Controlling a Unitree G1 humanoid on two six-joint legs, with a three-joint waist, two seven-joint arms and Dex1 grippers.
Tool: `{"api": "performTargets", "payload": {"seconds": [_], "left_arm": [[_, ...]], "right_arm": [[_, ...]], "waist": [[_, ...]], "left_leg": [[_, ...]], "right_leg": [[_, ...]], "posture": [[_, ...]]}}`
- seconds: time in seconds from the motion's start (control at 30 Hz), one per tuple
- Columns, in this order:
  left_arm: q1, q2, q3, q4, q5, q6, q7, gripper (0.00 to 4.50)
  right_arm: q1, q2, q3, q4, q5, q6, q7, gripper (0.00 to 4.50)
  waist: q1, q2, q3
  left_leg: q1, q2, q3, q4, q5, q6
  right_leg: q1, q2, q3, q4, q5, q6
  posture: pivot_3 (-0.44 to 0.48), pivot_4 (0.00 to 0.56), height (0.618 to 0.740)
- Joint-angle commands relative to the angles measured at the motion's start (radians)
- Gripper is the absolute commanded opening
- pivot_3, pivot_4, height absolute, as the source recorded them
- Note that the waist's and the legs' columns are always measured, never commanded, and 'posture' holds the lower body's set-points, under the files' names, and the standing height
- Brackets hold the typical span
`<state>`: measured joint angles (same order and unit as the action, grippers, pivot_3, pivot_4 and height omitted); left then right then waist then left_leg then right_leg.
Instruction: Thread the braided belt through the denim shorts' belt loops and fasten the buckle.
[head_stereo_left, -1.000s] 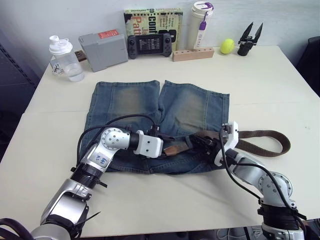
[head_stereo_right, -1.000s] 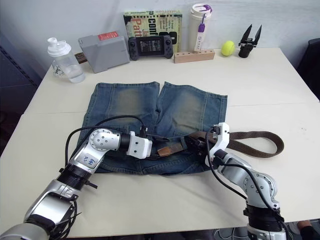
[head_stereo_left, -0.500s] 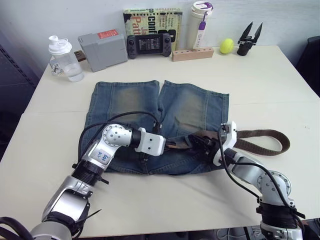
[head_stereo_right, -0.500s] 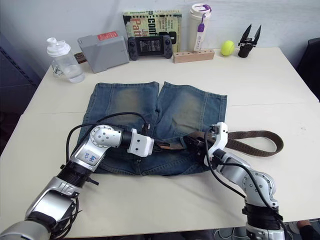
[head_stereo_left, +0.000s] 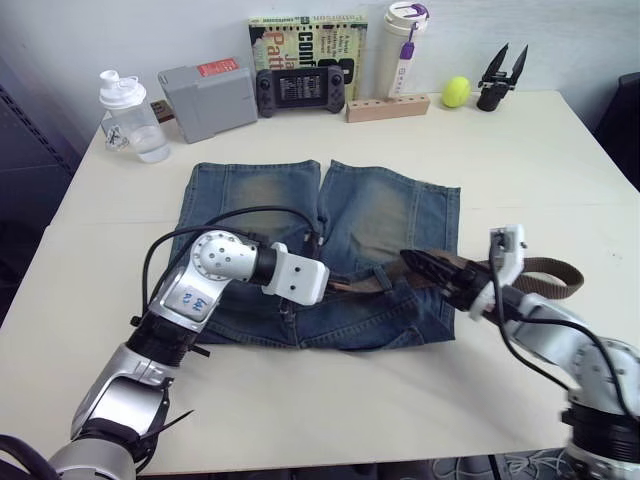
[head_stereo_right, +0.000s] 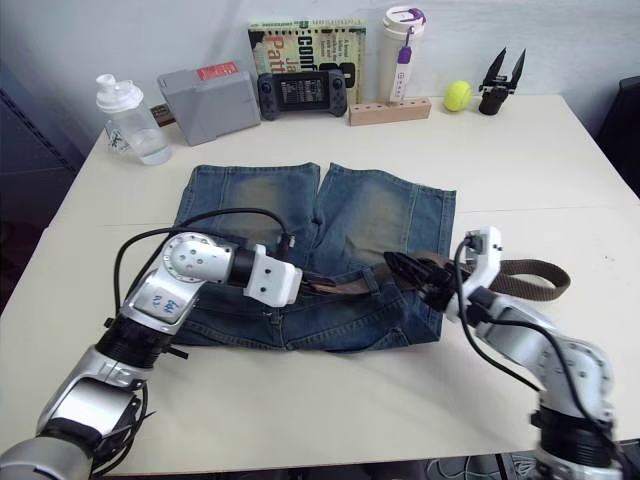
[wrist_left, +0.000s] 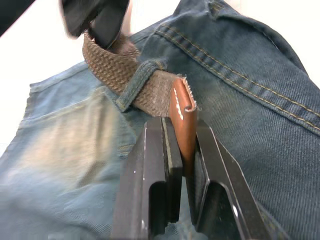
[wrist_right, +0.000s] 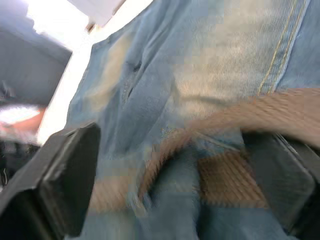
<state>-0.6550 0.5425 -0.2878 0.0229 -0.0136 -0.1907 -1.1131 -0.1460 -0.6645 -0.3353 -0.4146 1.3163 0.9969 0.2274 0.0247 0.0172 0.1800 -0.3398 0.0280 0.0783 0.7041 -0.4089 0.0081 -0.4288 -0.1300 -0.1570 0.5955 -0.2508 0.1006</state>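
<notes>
Left gripper (wrist_left: 184, 150) clamped on leather tip of braided belt (wrist_left: 125, 70), threaded through one belt loop (wrist_left: 136, 82) on denim shorts (head_stereo_left: 380, 215) lying on table (head_stereo_left: 540, 160). Right gripper (head_stereo_left: 425, 268) spread apart over belt.

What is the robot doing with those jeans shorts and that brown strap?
It is putting a braided belt through the belt loops of denim shorts lying flat on a table. The left gripper is shut on the belt's leather tip, which has just come out of one belt loop. The right gripper is open over the belt near the waistband's right side. The rest of the belt trails off onto the table.
</notes>
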Motion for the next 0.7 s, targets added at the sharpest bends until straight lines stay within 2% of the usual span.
{"api": "performTargets", "payload": {"seconds": [0.03, 0.2, 0.3, 0.43, 0.5, 0.6, 0.7], "left_arm": [[0.046, 0.028, 0.064, -0.083, -0.075, 0.024, 0.008, 0.00], [0.137, 0.080, 0.119, -0.143, -0.136, 0.062, -0.004, 0.00], [0.201, 0.112, 0.136, -0.161, -0.138, 0.060, 0.000, 0.00], [0.259, 0.126, 0.155, -0.191, -0.144, 0.079, 0.027, 0.00], [0.271, 0.124, 0.158, -0.205, -0.146, 0.091, 0.039, 0.00], [0.276, 0.116, 0.154, -0.220, -0.141, 0.104, 0.057, 0.00], [0.276, 0.112, 0.148, -0.225, -0.138, 0.108, 0.066, 0.00]], "right_arm": [[0.065, -0.131, 0.000, -0.183, -0.087, -0.058, 0.283, 4.47], [0.183, -0.300, 0.109, -0.290, -0.419, -0.267, 0.530, 4.47], [0.235, -0.375, 0.243, -0.288, -0.741, -0.536, 0.628, 4.47], [0.216, -0.375, 0.399, -0.212, -1.082, -0.839, 0.632, 4.47], [0.206, -0.359, 0.446, -0.168, -1.195, -0.951, 0.622, 4.47], [0.177, -0.343, 0.542, -0.037, -1.458, -1.111, 0.540, 4.47], [0.156, -0.301, 0.565, 0.039, -1.539, -1.099, 0.500, 3.61]], "waist": [[-0.001, -0.001, 0.000], [0.000, -0.003, 0.001], [0.000, -0.003, 0.001], [0.002, -0.004, 0.001], [0.001, -0.004, 0.001], [0.002, -0.005, 0.001], [-0.001, -0.010, -0.002]], "left_leg": [[0.001, 0.000, -0.001, 0.000, 0.000, 0.000], [0.001, 0.000, 0.000, 0.001, 0.000, 0.000], [0.001, 0.000, 0.000, 0.001, 0.000, 0.000], [0.002, -0.001, 0.000, 0.002, 0.000, 0.000], [0.001, 0.000, -0.001, 0.003, 0.000, 0.000], [0.001, 0.000, -0.001, 0.004, 0.000, 0.000], [0.002, 0.000, -0.001, 0.004, 0.000, 0.000]], "right_leg": [[0.001, 0.000, 0.000, 0.000, 0.000, 0.000], [0.001, 0.000, 0.000, 0.000, 0.000, 0.000], [0.001, -0.001, 0.000, 0.000, 0.000, 0.000], [0.002, -0.001, 0.000, 0.000, 0.000, 0.000], [0.002, -0.001, 0.000, 0.000, 0.000, 0.000], [0.003, -0.001, -0.001, 0.000, 0.000, 0.000], [0.004, 0.000, -0.001, 0.000, 0.000, 0.000]], "posture": [[0.000, 0.150, 0.720], [0.000, 0.150, 0.720], [0.000, 0.150, 0.720], [0.000, 0.150, 0.720], [0.000, 0.150, 0.720], [0.000, 0.150, 0.720], [0.000, 0.150, 0.720]]}}
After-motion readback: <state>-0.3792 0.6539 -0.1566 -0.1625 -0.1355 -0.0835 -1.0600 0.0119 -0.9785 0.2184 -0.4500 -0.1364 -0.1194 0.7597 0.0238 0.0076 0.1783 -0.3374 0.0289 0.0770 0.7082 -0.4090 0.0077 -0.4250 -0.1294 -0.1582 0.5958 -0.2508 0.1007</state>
